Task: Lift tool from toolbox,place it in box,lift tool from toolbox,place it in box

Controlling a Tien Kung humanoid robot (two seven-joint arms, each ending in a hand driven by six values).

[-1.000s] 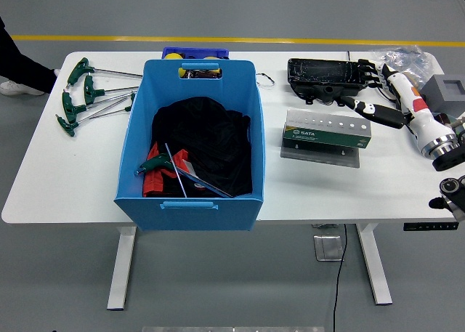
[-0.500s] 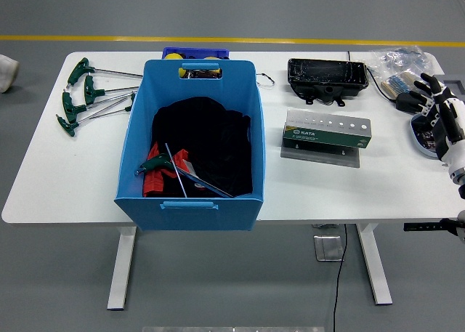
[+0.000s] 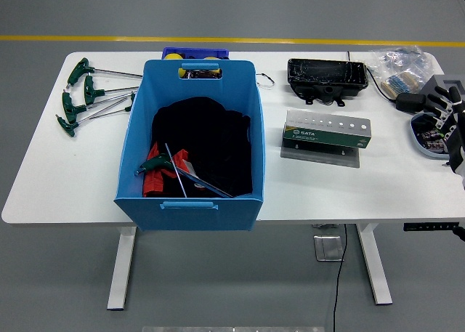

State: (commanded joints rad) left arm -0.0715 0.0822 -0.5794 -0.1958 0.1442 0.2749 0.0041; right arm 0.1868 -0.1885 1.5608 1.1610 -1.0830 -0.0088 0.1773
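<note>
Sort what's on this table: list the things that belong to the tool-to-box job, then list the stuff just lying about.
Job:
blue box
green T-handle tools on the table left of the box
green-handled tool already in the box
right hand, at the table's right edge

Lying about:
black tray
green labelled holder
plastic bag
black cloth in the box

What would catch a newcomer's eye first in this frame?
The big blue box dominates left of centre, with black cloth and a green-handled tool inside. A cluster of green T-handle wrenches lies on the table's far left. The right hand sits at the right edge, holding nothing.
</note>
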